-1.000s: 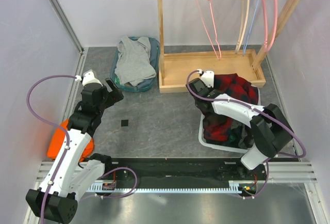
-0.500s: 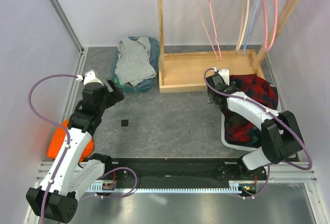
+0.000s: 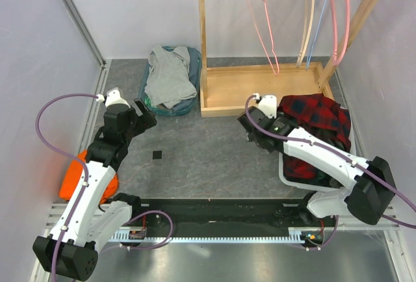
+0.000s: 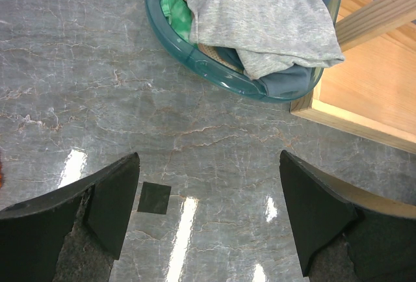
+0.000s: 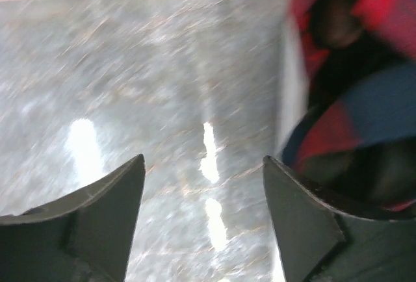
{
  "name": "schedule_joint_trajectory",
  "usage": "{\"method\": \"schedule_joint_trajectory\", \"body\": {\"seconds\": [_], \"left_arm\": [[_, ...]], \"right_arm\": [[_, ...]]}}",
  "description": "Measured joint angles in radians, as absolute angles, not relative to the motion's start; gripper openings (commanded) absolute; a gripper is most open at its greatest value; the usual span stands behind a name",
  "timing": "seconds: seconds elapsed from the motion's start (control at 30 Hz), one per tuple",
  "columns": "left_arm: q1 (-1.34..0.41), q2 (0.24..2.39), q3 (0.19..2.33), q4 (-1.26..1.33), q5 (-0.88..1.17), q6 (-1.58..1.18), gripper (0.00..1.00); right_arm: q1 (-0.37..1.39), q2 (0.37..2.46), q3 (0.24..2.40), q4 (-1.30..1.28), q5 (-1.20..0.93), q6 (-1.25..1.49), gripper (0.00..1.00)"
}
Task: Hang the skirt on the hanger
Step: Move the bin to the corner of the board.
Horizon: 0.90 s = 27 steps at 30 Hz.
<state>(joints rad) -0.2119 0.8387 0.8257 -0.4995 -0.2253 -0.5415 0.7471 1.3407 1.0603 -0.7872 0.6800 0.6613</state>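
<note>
Red plaid skirt (image 3: 318,116) heaped in a white bin (image 3: 282,165) near the right edge of the counter (image 3: 195,152), just in front of the wooden rack (image 3: 260,90). Not yet on any hanger.

Right fingers (image 5: 84,230) spread apart and holding nothing, hovering above bare counter just left of the bin. Wrist view blurred there, so probably in motion. Left fingers (image 4: 71,230) also wide apart and empty, toward the left side, facing the teal basket (image 4: 195,54) with a grey garment (image 4: 260,9) inside.

Possible trouble from here, as a judgement only:
- Pinching a loose fold of the skirt instead of the waistband. Then pulling up a bundle, hard to spread over a hanger.
- Catching the rim of the light bin together with the cloth, and so lifting or tipping the bin.
- Touching the pink hanger (image 3: 262,32) hanging free on the rail. Easy to set swinging, to knock off, or to tangle with the neighbours.
- Taking the grey garment for the skirt.
</note>
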Motion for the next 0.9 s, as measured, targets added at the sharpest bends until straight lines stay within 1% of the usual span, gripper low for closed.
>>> {"method": "schedule_joint_trajectory", "body": {"seconds": [0.1,0.13,0.2,0.23,0.27,0.3,0.4,0.57,0.67,0.9], "left_arm": [[-0.212,0.839,0.826,-0.5,-0.225,-0.542,0.94],[-0.212,0.839,0.826,-0.5,-0.225,-0.542,0.94],[-0.212,0.841,0.826,-0.5,-0.224,-0.542,0.94],[-0.212,0.842,0.826,-0.5,-0.224,-0.542,0.94],[-0.212,0.843,0.826,-0.5,-0.224,-0.542,0.94],[-0.212,0.843,0.826,-0.5,-0.224,-0.542,0.94],[-0.212,0.843,0.826,-0.5,-0.224,-0.542,0.94],[-0.212,0.846,0.826,-0.5,-0.213,-0.542,0.94],[-0.212,0.846,0.826,-0.5,-0.207,-0.542,0.94],[-0.212,0.846,0.826,-0.5,-0.206,-0.542,0.94]], "right_arm": [[0.833,1.334,1.029,-0.778,0.677,0.715,0.65],[0.849,1.336,1.016,-0.776,0.674,0.725,0.57],[0.867,1.347,0.98,-0.767,0.666,0.753,0.49],[0.867,1.359,0.96,-0.761,0.667,0.773,0.42],[0.867,1.372,0.942,-0.757,0.668,0.788,0.39],[0.867,1.383,0.923,-0.754,0.671,0.803,0.32],[0.855,1.397,0.866,-0.75,0.679,0.844,0.23],[0.741,1.384,0.782,-0.725,0.685,0.881,0.17],[0.662,1.32,0.741,-0.7,0.678,0.87,0.14],[0.506,1.234,0.727,-0.681,0.667,0.831,0.11]]}}
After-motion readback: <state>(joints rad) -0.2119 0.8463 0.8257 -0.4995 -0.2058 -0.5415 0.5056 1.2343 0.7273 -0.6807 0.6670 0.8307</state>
